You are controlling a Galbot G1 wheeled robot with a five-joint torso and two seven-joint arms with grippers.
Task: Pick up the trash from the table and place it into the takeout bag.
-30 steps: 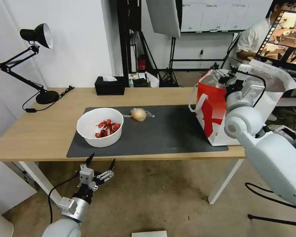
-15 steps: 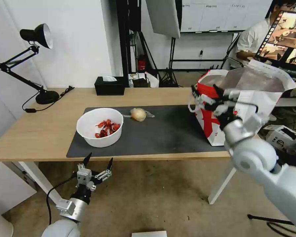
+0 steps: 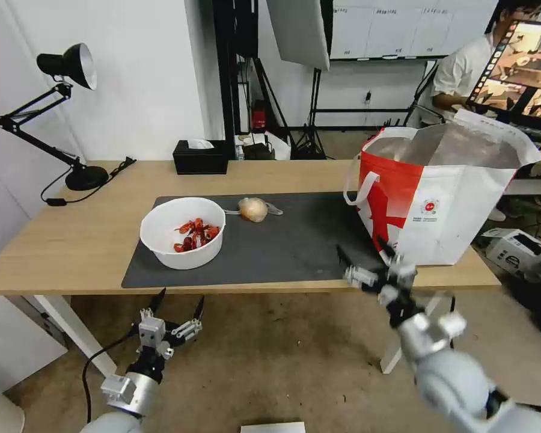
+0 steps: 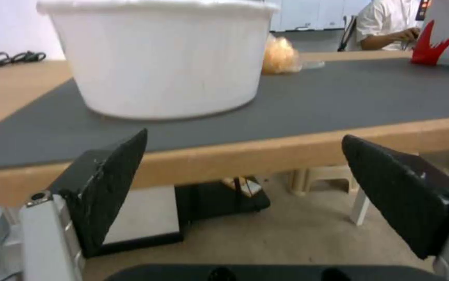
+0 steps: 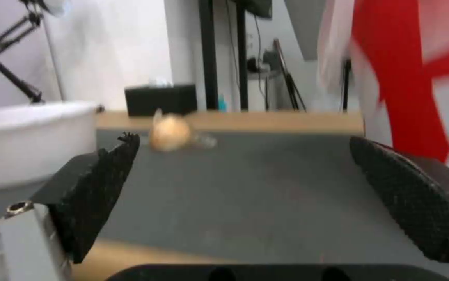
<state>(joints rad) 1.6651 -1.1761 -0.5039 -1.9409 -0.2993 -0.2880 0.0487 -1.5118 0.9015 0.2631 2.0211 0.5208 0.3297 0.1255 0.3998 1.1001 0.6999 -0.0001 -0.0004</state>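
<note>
1. Trash on the table [image 3: 72, 240]: the white bowl [image 3: 183, 232] of red crayfish shells stands at the left end of the dark grey mat [image 3: 282, 246]; the clear-wrapped yellowish ball [image 3: 253, 208] lies just behind it and to the right, apart from it.
2. The takeout bag [image 3: 445, 198] stands upright at the table's right end, mouth open, foil lining showing.
3. Change: a second ago the right gripper [image 3: 366, 264] was up at the bag's mouth. It has since dropped to the table's front edge, just left of the bag, fingers spread and empty.
4. Judgement: a deposit looks finished; the ball and bowl remain to be collected.
5. The left gripper [image 3: 177, 304] hangs below the front edge under the bowl, fingers spread, empty, little moved.
</note>
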